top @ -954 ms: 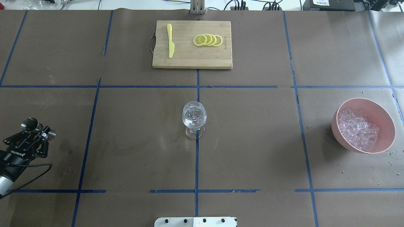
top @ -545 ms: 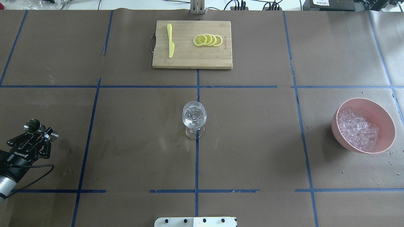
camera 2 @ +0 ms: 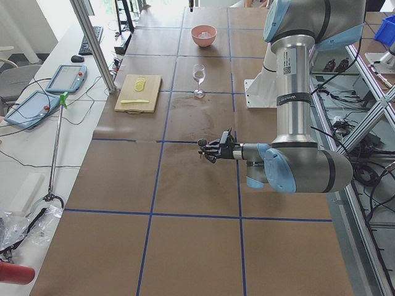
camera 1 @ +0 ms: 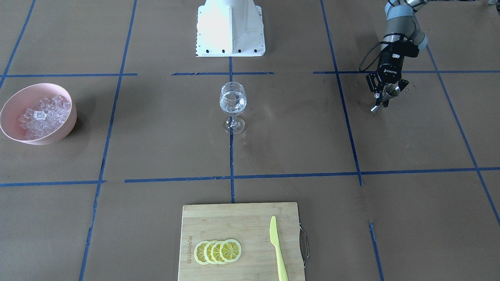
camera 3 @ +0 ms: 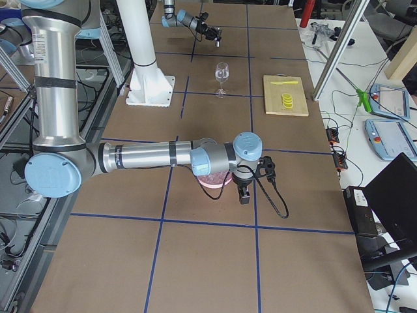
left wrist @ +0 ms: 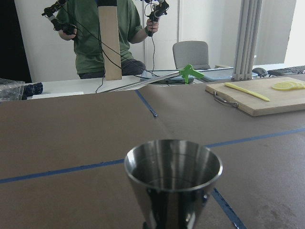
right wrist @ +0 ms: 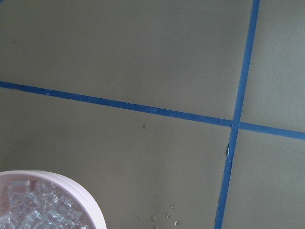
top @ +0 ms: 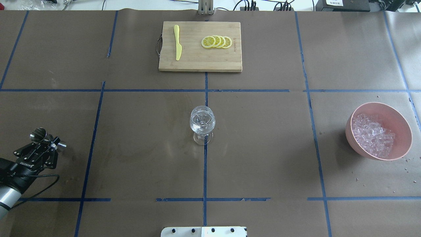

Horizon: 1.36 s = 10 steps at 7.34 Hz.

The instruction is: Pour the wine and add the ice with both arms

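Note:
My left gripper (top: pixel 46 143) is shut on a steel jigger (top: pixel 38 135) at its waist, low over the table's left edge. In the left wrist view the jigger's cup (left wrist: pixel 174 179) stands upright and looks empty. The stemmed glass (top: pixel 202 123) stands at the table's centre with a little clear wine (camera 1: pixel 233 104) in it. Ice (top: pixel 371 135) fills a pink bowl (top: pixel 378 105) at the right. My right gripper (camera 3: pixel 244 195) shows clearly only in the exterior right view, hanging above that bowl; I cannot tell whether it is open or shut. Its wrist view catches the bowl's rim (right wrist: pixel 90 205).
At the far middle lies a wooden cutting board (top: pixel 197 62) with lemon slices (top: pixel 217 41) and a yellow knife (top: pixel 177 42). The white pedestal (camera 1: pixel 230 27) stands at the robot's side. A person (left wrist: pixel 105 33) stands beyond the table's far edge.
My left gripper has drifted toward the robot's side and a little right with the jigger in it. The glass, bowl and board have not moved.

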### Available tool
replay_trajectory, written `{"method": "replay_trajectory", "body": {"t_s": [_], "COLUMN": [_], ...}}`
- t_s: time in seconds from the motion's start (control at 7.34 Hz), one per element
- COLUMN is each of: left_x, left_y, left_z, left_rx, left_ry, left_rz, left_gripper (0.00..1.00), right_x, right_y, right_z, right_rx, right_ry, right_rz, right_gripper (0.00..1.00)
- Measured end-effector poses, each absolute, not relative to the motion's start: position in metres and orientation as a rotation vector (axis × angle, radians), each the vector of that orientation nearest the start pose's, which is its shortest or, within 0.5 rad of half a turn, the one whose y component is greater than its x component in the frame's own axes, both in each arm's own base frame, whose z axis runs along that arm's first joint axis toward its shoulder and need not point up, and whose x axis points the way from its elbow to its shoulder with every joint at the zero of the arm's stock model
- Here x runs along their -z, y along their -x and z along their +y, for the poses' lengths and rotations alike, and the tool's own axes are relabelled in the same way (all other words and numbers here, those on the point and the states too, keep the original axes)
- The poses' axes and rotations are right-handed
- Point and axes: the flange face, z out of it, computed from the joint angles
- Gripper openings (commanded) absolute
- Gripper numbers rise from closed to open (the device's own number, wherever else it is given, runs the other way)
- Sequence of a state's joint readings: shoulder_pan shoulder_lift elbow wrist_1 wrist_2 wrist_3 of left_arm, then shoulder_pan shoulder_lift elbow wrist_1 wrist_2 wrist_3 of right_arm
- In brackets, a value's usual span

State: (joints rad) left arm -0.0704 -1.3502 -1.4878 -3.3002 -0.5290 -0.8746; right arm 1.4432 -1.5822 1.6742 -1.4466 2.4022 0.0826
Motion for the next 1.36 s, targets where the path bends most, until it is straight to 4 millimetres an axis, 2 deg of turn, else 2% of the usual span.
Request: {"method": "replay_trajectory", "body": {"t_s": [0.54, 0.68, 0.95, 1.36], "left_x": [-0.605, -0.605, -0.604, -0.604], "left_y": [-0.339, -0.341, -0.343, -0.344], "left_z": [-0.231, -0.229, -0.227, -0.226], "left_rx": [0.220, 0.229, 0.236, 0.235], "left_ry": [-1.216, -1.205, -1.195, -1.194], "left_rz": [0.879, 0.894, 0.911, 0.912], "left_gripper": [0.00, 0.05, 0.31, 0.92], "right_x": [-0.592, -0.591, -0.590, -0.589], "right_y": [0.004, 0.004, 0.003, 0.003], "right_z": [-0.499, -0.498, -0.496, -0.494], "right_rx": [0.134, 0.134, 0.135, 0.135], "right_ry": [-0.122, -0.123, -0.125, -0.126], "right_rz": [-0.846, -0.847, -0.847, -0.848], "right_gripper": [1.00, 1.00, 1.00, 1.00]}}
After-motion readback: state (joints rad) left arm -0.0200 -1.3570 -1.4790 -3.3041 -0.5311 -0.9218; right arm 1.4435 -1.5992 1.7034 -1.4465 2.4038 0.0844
